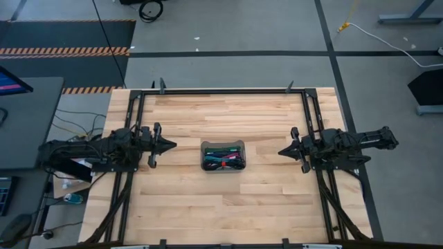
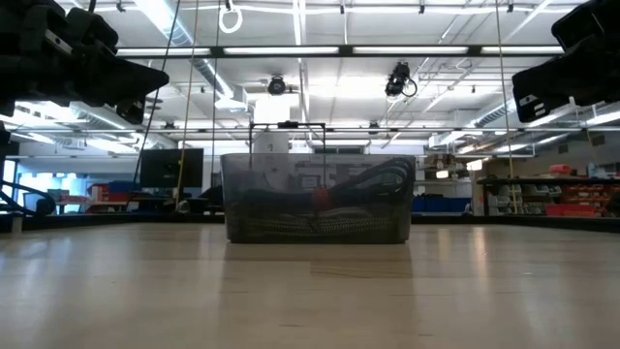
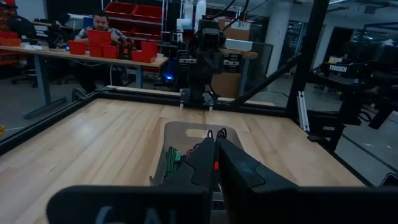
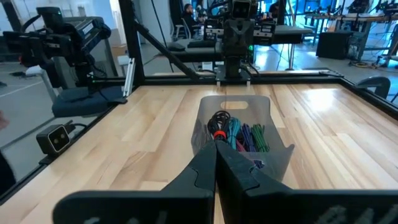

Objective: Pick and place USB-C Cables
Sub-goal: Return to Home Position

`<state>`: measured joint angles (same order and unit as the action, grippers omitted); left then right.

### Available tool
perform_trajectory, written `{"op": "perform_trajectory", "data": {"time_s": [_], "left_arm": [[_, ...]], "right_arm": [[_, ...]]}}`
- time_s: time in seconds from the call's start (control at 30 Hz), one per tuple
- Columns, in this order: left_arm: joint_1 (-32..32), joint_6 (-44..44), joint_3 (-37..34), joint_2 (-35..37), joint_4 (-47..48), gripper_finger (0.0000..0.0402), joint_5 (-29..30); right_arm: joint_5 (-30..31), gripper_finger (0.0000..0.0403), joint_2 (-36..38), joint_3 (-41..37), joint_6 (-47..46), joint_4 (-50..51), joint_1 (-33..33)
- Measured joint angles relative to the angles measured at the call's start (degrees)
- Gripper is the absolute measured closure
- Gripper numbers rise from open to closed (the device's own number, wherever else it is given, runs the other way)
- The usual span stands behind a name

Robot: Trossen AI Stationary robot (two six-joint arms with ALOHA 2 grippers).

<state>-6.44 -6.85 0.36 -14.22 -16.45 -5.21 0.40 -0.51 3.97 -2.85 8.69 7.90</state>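
Currently I take the tray as my landmark. Wooden table (image 1: 228, 207) is the biggest thing, and the tray sits about at its middle, flat on the wood.

Left arm (image 1: 104, 149) lies to the tray's left, well apart from it, stretched level and pointing at it. Right arm (image 1: 346, 144) mirrors it on the tray's right, also well apart and pointing in. In the low view both arms hang high above the tabletop, off to either side of the tray.

A person (image 3: 99, 25) sits far beyond the tray, off the table, at a bench with red bins (image 3: 93, 40).

Tray (image 1: 222, 142) is translucent grey, rectangular, upright, with nothing touching it from outside. Its wall shows in the low view (image 2: 242, 194), and a handle slot shows at one end in the right wrist view (image 4: 236, 104).

Left gripper (image 1: 172, 145) is left of the tray with bare wood between them; its jaws are pressed fully together and grip nothing, as the left wrist view confirms (image 3: 216, 146). Right gripper (image 1: 282, 151) is right of the tray, same gap, jaws fully together, nothing held (image 4: 216, 146).

USB-C cables (image 4: 239, 134) are all inside the tray in bundles side by side. I see green, teal, purple and a black one with a red band around it. From above they fill the tray's floor (image 1: 223, 160). I can't count them.
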Motion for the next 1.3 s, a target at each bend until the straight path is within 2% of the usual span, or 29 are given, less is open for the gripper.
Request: {"op": "perform_trajectory", "data": {"time_s": [0.93, 1.3], "left_arm": [[0.01, 0.00, 0.00, 0.00, 0.01, 0.0377, 0.01], [2.16, -0.02, 0.00, 0.00, 0.03, 0.0377, -0.10]], "right_arm": [[-0.02, 0.0391, 0.00, 0.00, 0.00, 0.00, 0.00], [-0.02, 0.0391, 0.00, 0.00, 0.02, -0.02, -0.01]]}}
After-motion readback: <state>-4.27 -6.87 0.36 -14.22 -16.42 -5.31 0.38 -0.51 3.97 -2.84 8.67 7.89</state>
